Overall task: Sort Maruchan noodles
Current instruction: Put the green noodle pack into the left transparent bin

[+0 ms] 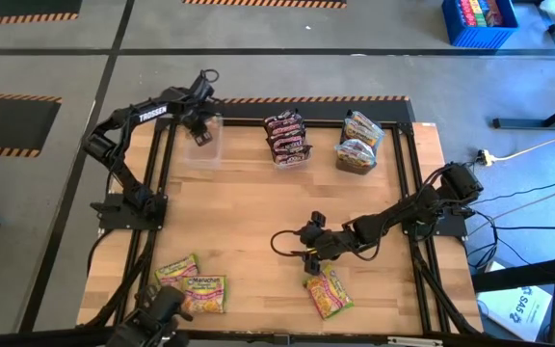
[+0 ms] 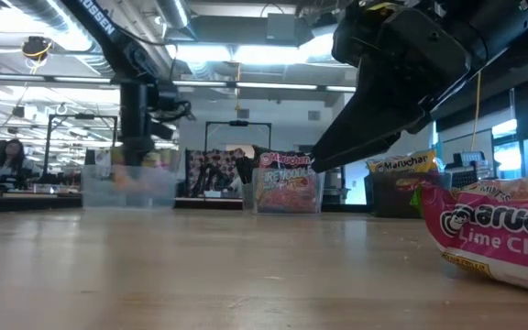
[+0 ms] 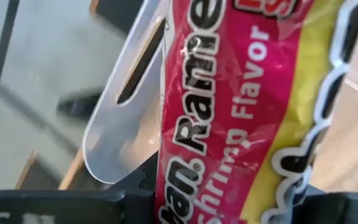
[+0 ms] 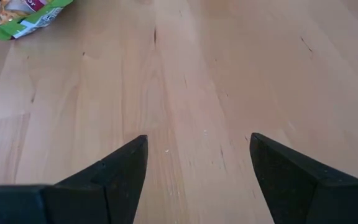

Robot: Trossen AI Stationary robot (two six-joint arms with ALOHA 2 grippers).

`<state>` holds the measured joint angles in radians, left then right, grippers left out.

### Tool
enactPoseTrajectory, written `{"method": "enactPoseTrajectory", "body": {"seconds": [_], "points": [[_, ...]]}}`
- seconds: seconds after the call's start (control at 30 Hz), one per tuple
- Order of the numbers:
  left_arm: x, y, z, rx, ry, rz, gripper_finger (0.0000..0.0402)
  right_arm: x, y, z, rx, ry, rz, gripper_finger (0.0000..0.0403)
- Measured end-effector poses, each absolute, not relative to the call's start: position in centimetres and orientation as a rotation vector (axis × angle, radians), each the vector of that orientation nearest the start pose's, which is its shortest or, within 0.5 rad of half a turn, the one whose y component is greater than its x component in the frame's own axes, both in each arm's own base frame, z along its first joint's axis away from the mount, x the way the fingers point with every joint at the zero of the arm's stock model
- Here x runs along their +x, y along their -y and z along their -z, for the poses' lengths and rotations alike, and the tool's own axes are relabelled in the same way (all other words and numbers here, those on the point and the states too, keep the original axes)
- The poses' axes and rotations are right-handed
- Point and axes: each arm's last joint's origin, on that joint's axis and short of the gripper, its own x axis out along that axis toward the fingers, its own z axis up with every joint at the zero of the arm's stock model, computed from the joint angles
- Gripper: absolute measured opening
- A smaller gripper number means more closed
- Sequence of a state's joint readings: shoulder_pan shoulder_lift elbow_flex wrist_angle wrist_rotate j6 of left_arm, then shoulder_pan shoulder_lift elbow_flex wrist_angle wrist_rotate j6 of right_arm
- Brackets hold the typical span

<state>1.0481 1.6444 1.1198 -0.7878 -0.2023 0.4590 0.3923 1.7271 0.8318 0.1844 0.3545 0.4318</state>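
The left gripper (image 1: 200, 130) hung over the clear tub (image 1: 203, 145) at the table's far left, its fingers closed on a pink-and-yellow shrimp-flavor Maruchan packet (image 3: 241, 106). Two yellow-green packets (image 1: 193, 286) lay at the near left edge. Maroon packets (image 1: 287, 136) filled the middle tub, yellow-orange ones (image 1: 358, 143) the dark tub beside it. The right gripper (image 1: 309, 258) hovered low with its fingers spread and empty, a lime-chili packet (image 1: 328, 291) lying just beside it, toward the near edge.
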Motion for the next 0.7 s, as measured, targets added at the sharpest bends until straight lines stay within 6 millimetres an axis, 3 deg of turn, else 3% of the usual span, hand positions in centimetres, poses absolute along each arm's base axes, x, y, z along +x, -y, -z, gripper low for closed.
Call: {"method": "enactPoseTrajectory", "body": {"seconds": [0.17, 0.33, 0.5, 0.7], "points": [[14.2, -25.9, -20.1, -0.272, -1.561, -0.717, 0.0122, 31.2, -11.8, -14.9, 0.131, -0.656, 0.091, 0.0264], [15.2, -25.6, -20.2, -0.129, -1.595, -0.612, 0.0122, 31.2, -11.8, -14.9, 0.117, -0.657, 0.086, 0.0264], [15.5, -26.0, -20.3, -0.093, -1.551, -0.636, 0.0122, 31.2, -11.8, -14.9, 0.121, -0.657, 0.087, 0.0264], [15.9, -26.1, -19.8, -0.183, -1.476, -0.634, 0.0122, 31.2, -11.8, -14.9, 0.124, -0.652, 0.087, 0.0264]]}}
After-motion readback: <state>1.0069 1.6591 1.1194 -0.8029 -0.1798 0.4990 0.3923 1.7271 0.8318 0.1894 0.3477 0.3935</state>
